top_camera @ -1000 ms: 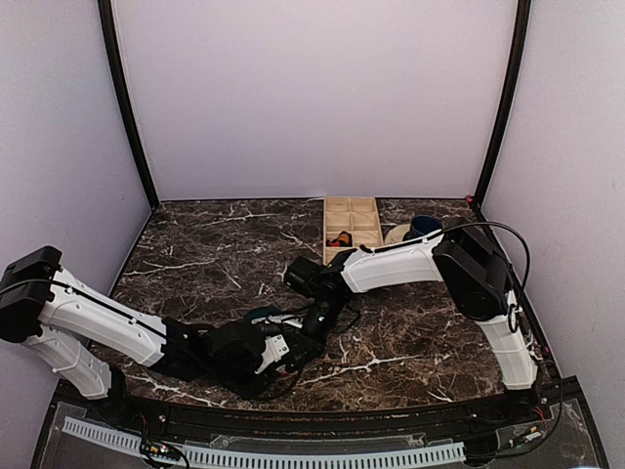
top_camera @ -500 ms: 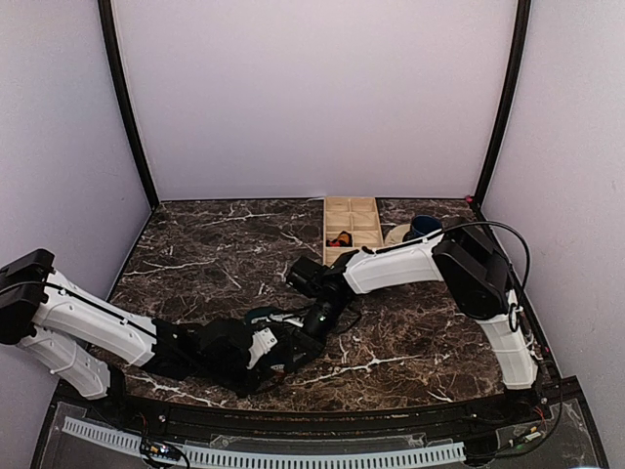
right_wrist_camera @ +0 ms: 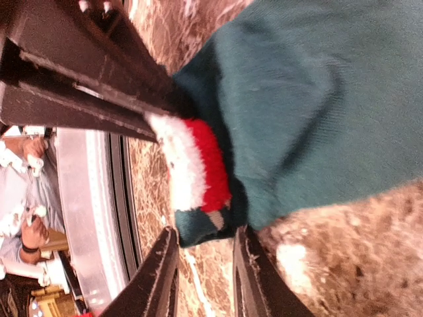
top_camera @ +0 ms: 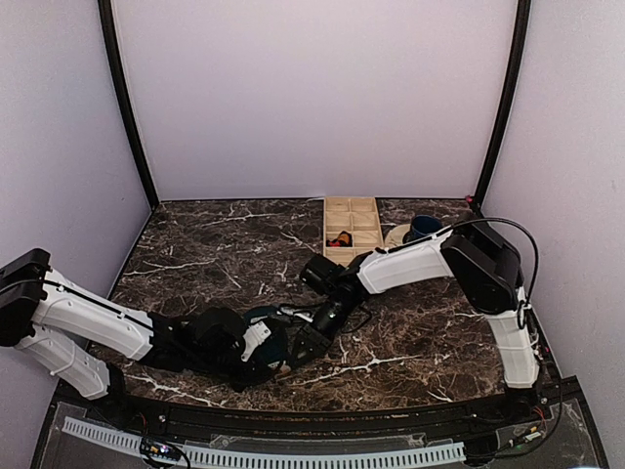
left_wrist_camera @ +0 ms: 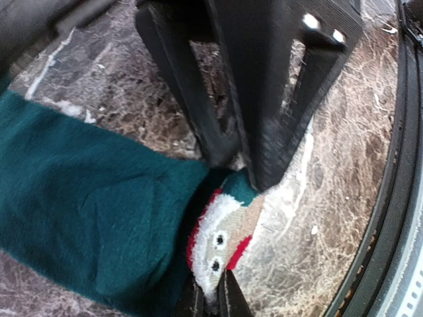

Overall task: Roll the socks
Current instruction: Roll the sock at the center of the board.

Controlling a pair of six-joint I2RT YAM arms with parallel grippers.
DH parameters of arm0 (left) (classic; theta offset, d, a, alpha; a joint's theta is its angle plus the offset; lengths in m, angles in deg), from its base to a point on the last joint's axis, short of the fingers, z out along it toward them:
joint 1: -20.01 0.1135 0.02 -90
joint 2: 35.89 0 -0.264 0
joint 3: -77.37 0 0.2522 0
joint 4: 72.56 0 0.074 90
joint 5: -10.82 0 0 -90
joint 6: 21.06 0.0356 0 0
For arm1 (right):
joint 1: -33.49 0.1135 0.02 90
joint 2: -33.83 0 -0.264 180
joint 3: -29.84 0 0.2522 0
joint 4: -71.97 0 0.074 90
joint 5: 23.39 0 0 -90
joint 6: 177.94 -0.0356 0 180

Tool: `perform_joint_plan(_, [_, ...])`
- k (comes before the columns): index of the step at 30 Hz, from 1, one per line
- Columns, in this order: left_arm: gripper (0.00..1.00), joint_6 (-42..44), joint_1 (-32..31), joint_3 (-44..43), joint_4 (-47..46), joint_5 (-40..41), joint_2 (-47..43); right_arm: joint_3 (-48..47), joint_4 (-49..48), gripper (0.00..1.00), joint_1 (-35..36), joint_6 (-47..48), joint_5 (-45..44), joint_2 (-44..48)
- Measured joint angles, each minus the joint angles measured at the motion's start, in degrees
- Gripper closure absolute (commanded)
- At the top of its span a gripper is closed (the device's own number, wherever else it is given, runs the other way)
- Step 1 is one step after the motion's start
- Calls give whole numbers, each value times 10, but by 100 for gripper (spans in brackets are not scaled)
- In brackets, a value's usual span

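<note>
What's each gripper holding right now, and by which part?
Left gripper pinches the socks by the red-and-white end; right gripper has jaws parted around that end, no clear grip.

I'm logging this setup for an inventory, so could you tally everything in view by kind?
Robot arms: 2, the left arm and the right arm
Teal sock: 1
Wooden tray: 1
Blue mug: 1
Red and black item in the tray, too small to identify: 1
Pale round item beside the mug: 1
Total: 7

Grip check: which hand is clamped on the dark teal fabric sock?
The left hand, pinching the dark teal fabric sock's red-and-white end; the right hand's fingers stand apart.
</note>
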Motion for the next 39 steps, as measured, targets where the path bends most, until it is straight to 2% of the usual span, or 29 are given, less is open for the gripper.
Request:
perform_joint_plan(9, [100, 16, 18, -8, 7, -68, 10, 55, -83, 73, -20, -58, -14, 39])
perform_joint_plan(23, [100, 8, 56, -30, 10, -161, 46, 156, -209, 73, -22, -83, -114, 148])
perform_joint_plan(33, [100, -6, 90, -41, 0, -243, 77, 295, -314, 73, -15, -75, -249, 252])
perform_joint_plan(39, [100, -12, 109, -49, -4, -294, 99, 334, -346, 70, 23, -34, -308, 300])
